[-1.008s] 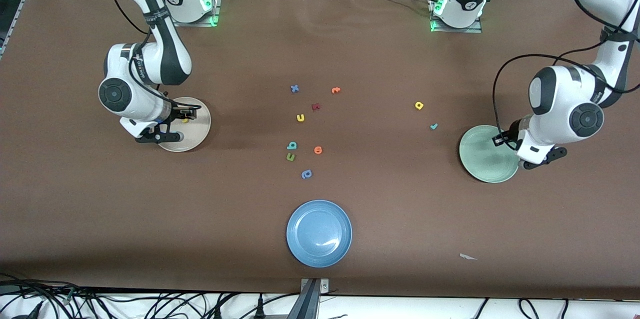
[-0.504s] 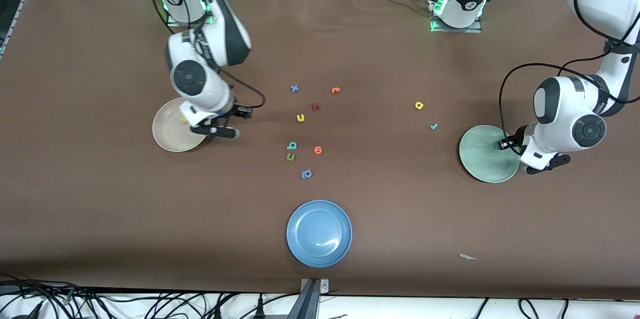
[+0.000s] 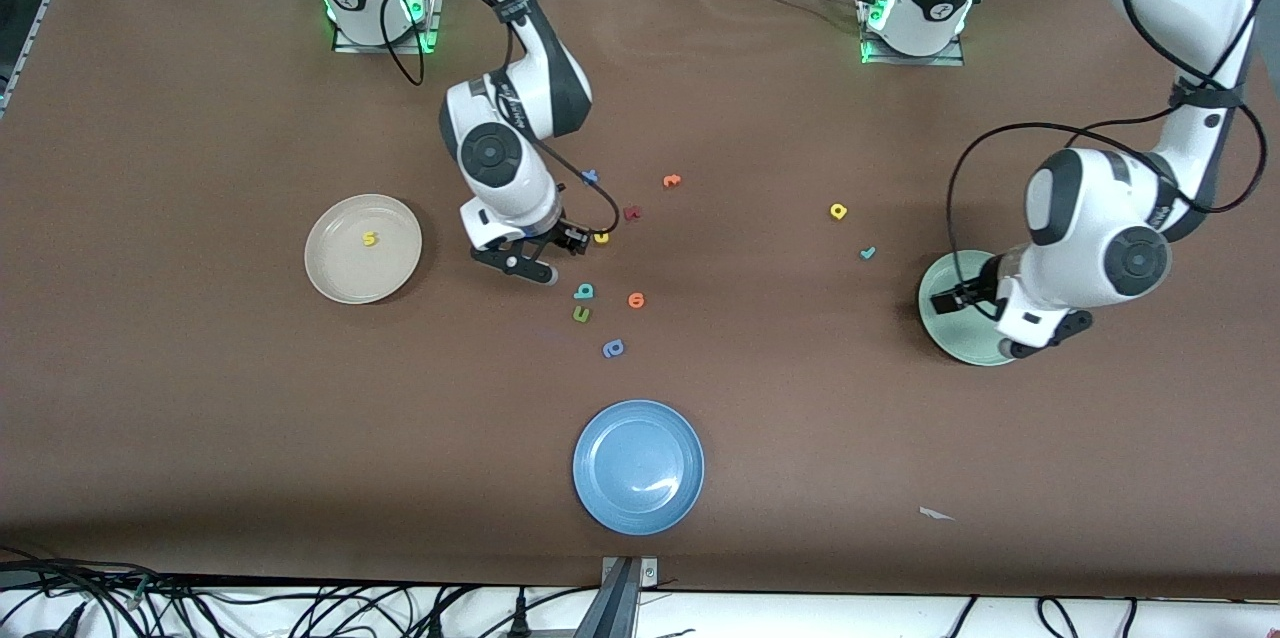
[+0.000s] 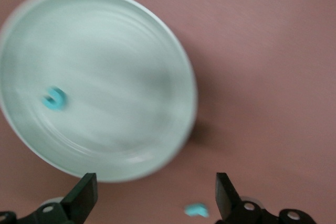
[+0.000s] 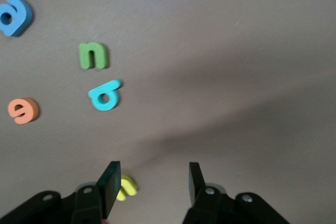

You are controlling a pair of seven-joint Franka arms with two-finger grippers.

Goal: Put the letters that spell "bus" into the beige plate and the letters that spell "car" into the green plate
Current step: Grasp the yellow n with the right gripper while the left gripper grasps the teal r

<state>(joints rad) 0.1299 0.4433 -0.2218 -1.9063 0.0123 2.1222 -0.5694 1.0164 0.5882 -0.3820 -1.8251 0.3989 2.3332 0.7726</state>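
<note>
Since the earlier frame the right end effector has swung from the beige plate to the loose letters; released, it hangs beside the yellow u. Alone in that plate lies the s. Spread wide over the green plate's rim, the left end effector is empty; the c lies inside, its facing blurred.

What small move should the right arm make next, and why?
Probably shift the right gripper sideways until the yellow "u" sits between its open fingers, then lower. The "u" now lies by one finger, not centred. Only the yellow "s" is in the beige plate; the teal "b" is still on the table. The left gripper, open, is over the green plate's edge.
</note>
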